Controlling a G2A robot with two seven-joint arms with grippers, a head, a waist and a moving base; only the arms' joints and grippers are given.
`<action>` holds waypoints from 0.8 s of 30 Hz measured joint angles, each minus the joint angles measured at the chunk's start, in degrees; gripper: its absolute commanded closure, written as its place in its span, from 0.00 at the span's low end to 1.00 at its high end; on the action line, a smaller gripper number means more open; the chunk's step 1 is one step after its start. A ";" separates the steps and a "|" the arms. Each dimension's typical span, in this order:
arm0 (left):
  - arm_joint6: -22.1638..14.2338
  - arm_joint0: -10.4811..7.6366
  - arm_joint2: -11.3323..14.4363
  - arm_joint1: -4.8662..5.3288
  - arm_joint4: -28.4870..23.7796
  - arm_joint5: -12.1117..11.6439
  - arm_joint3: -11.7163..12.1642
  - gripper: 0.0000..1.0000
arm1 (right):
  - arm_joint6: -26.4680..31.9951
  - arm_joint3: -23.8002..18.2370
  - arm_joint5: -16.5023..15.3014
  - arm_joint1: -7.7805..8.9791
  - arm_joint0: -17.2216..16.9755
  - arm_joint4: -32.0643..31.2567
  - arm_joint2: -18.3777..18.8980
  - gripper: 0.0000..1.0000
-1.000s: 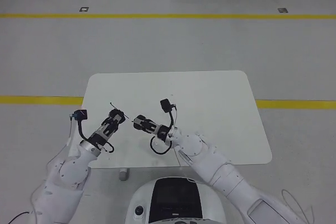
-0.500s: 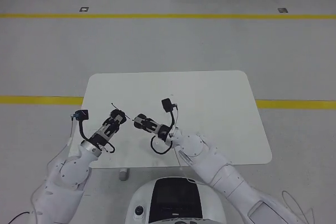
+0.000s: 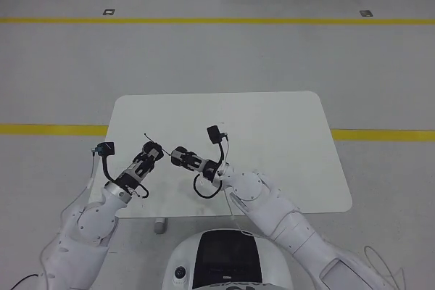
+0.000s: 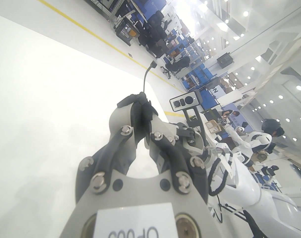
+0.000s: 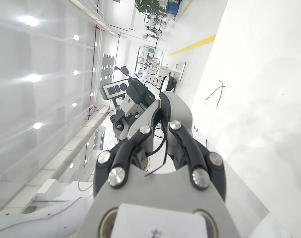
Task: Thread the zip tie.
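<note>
Over white table (image 3: 275,123), left tool (image 4: 140,100) and right tool (image 5: 160,105) each pinch one zip tie (image 4: 145,80) end.

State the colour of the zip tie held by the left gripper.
The zip tie is black, clearest in the left wrist view.

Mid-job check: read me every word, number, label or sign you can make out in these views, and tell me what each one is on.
Left label, on the base of the left gripper: upside down and cut by the frame edge, not readable.
Right label, on the base of the right gripper: only a fragment of one mark, not readable.
Sign in the room behind: too small to read reliably.
Zip tie: no print visible.
</note>
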 measured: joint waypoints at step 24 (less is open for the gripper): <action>0.00 0.00 0.00 0.00 0.00 0.00 0.00 1.00 | 0.47 -0.22 -0.09 -0.40 -0.10 -0.46 0.55 1.00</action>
